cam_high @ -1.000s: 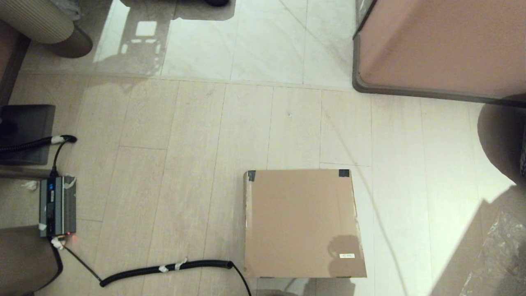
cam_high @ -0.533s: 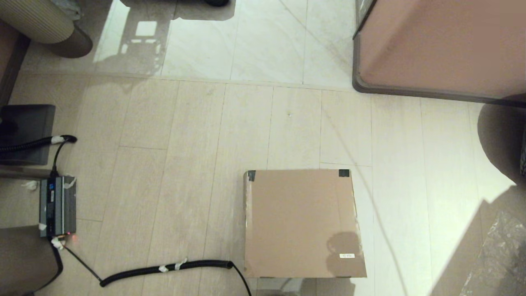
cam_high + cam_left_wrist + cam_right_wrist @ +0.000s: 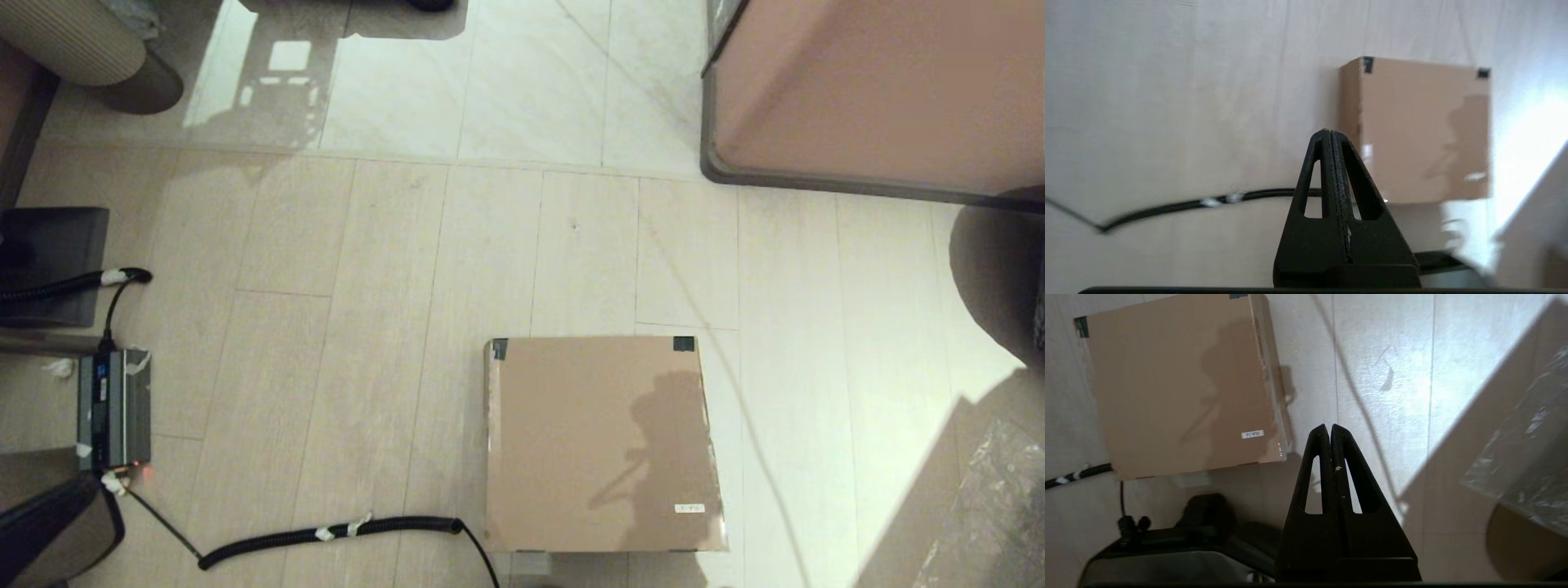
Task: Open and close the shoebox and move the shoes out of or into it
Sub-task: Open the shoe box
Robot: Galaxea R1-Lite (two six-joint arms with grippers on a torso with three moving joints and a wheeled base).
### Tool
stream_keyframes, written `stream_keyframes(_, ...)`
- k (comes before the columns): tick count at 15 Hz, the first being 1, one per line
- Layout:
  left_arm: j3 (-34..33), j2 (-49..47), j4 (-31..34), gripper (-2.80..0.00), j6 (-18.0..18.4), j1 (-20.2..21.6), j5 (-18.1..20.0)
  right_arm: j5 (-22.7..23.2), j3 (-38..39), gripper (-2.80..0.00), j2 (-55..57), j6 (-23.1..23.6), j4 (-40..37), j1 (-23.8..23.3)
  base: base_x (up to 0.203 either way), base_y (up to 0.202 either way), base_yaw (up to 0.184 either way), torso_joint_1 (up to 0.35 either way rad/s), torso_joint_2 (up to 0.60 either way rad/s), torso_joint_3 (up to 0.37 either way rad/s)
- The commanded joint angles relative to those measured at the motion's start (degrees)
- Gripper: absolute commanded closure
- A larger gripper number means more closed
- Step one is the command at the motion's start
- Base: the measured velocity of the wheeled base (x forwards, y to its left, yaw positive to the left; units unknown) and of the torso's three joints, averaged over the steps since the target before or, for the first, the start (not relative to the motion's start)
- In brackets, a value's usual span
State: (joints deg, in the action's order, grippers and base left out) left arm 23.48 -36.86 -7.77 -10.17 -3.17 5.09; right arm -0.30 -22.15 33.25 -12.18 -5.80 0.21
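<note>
Both pincers pressed together above the floor

Left pincer [image 3: 1330, 132], right pincer [image 3: 1329, 426]; shoebox [image 3: 600, 441] closed, bare floor [image 3: 367, 286] around, label [image 3: 690, 508] unreadable.

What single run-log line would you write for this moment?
box: shut, on floor | shoes: not seen | left tool: shut, empty, off box | right tool: shut, empty, off box

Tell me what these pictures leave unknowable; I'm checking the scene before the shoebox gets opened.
- The shoes: none visible; the shoebox has its lid down in every view, hiding its inside.
- White label: print too small in head view.
- Right gripper: absent from head view, shown only in wrist views.
- Black cable: cut off at bottom edge, head view.
</note>
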Motion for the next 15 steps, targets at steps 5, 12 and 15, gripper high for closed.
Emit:
stream_keyframes(5,-5.3,-17.3,-7.3,0.0,-4.7,-0.4,4.8,3.5,3.9,0.0,12.3,-1.1,3.8,0.1,0.0,0.0,0.0,0.0,0.0,0.0)
stream_keyframes(12,-9.7,-24.5,-7.3,0.0,-4.1,-0.4,12.9,4.5,2.9,0.0,25.7,3.2,4.8,0.1,0.0,0.0,0.0,0.0,0.0,0.0)
stream_keyframes(15,-9.5,-32.3,-9.0,0.0,-4.1,-0.4,16.2,9.4,2.1,0.0,32.5,3.5,5.8,0.1,0.0,0.0,0.0,0.0,0.0,0.0)
